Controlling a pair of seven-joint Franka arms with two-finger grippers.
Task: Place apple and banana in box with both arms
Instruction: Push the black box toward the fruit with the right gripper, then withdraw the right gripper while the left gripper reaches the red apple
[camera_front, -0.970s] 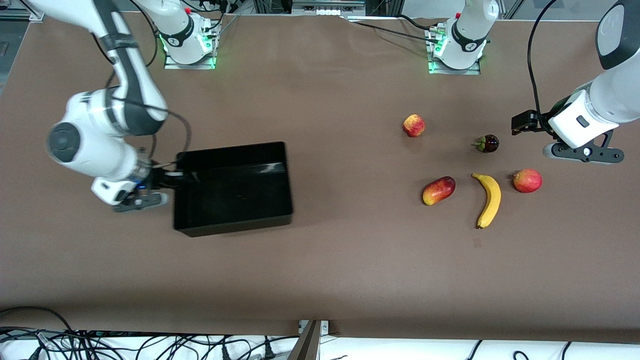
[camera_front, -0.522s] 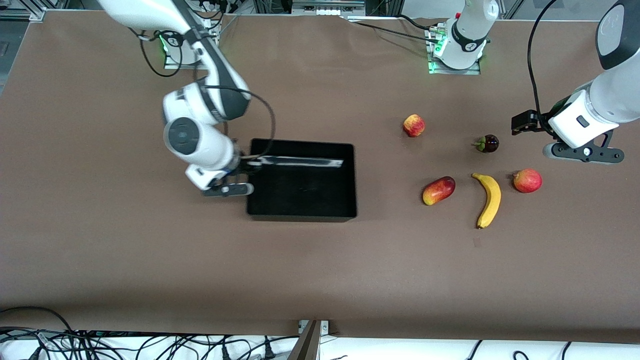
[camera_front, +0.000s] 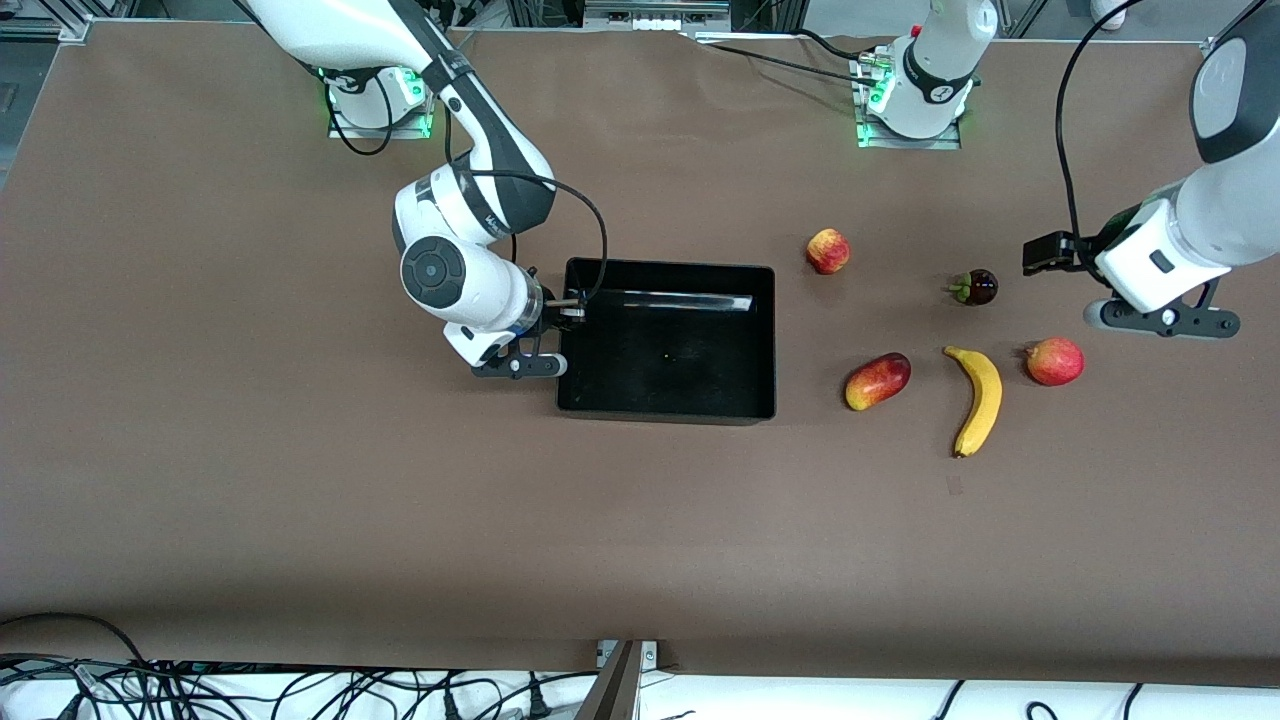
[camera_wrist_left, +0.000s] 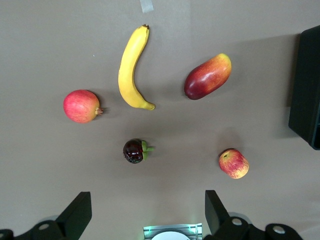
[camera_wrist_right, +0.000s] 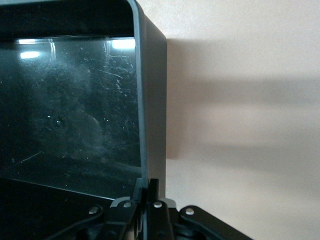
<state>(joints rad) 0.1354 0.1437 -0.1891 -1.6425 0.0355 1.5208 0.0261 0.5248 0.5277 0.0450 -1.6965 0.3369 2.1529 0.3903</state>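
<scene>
Fingers of your right gripper (camera_wrist_right: 146, 192) are pinched on the box (camera_front: 668, 405) wall at the end toward the right arm. Your left gripper (camera_wrist_left: 145, 212) hangs with fingers spread wide and empty, over the counter (camera_front: 640, 540) near the dark small fruit (camera_front: 976, 287). You see the apple (camera_front: 828, 250) just beside the box corner, and the banana (camera_front: 977, 398) between the two red fruits.

White jointed arms (camera_front: 470, 200) with black joints, looping black cables, green-lit bases.
</scene>
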